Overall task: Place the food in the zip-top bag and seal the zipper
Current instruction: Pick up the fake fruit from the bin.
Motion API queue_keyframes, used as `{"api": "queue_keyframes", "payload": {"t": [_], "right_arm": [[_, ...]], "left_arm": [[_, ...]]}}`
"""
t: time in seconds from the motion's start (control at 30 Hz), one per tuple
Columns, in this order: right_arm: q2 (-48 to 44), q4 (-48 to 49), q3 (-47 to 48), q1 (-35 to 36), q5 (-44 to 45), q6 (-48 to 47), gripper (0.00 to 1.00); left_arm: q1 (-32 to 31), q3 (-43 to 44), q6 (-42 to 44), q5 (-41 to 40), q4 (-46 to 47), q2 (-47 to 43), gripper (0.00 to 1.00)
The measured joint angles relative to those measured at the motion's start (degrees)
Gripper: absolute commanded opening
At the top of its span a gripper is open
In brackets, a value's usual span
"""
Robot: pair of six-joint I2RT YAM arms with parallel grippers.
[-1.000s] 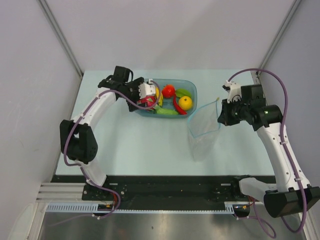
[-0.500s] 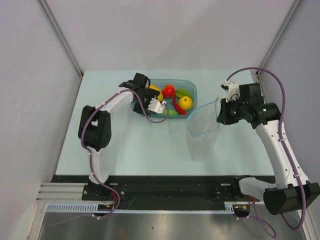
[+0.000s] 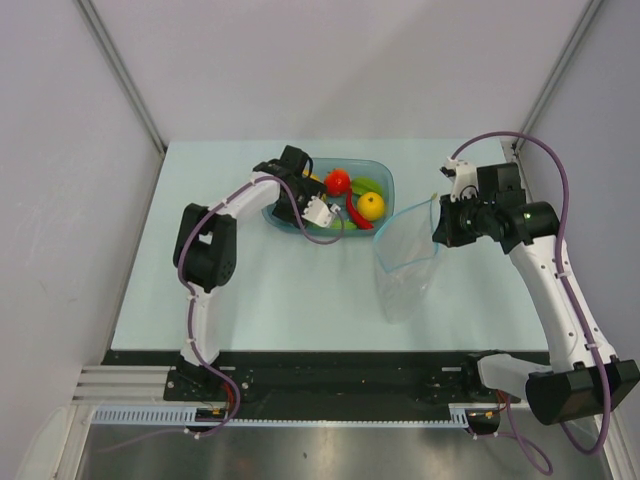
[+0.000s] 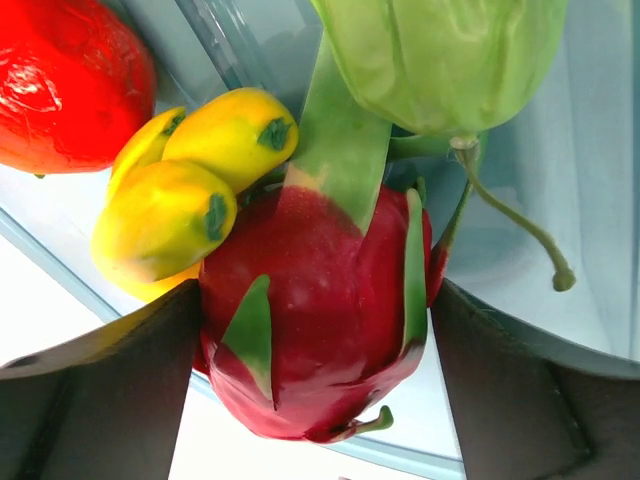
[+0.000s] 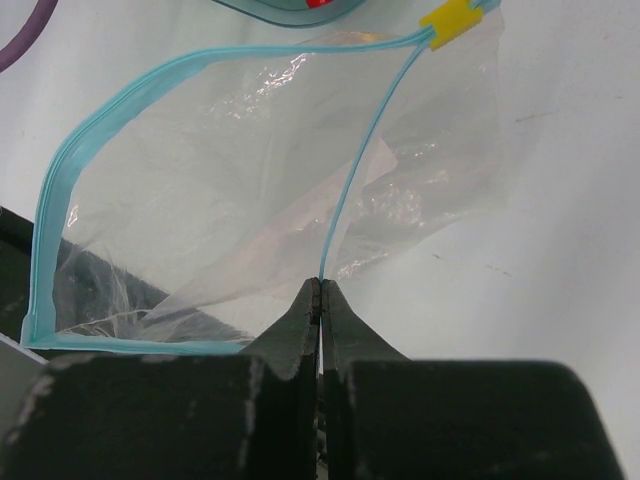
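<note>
The dragon fruit lies in the blue-green tray, and my left gripper straddles it with its jaws wide, a finger against each side. Around it are the yellow banana, red tomato, green starfruit, citrus and chili. My right gripper is shut on the blue zipper strip of the zip-top bag. It holds one side of the mouth up, so the bag gapes toward the tray.
A yellow slider tab sits at the far end of the zipper. The tray stands at the back middle of the pale table, just left of the bag. Grey walls close in both sides.
My left arm swung right along the tray and its gripper came down over the dragon fruit, jaws narrowing slightly. The right arm and the bag have barely shifted.
</note>
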Motion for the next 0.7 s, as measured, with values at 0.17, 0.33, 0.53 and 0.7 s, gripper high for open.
{"api": "queue_keyframes", "payload": {"t": [0.17,0.33,0.53,0.7], "right_arm": [[0.3,0.0,0.0,0.0,0.0,0.0,0.0],[0.8,0.0,0.3,0.0,-0.2,0.0,0.0],[2.8,0.2,2.1,0.0,-1.0,0.2,0.0],[4.0,0.4,2.8,0.0,-1.6,0.3,0.0]], "left_arm": [[-0.2,0.4,1.0,-0.2,-1.2,0.0,0.58],[-0.2,-0.9,1.1,1.1,-3.3,-2.1,0.36],[0.2,-1.1,1.1,2.3,-7.2,-6.3,0.34],[1.0,-1.1,0.9,4.6,-9.3,-10.4,0.34]]}}
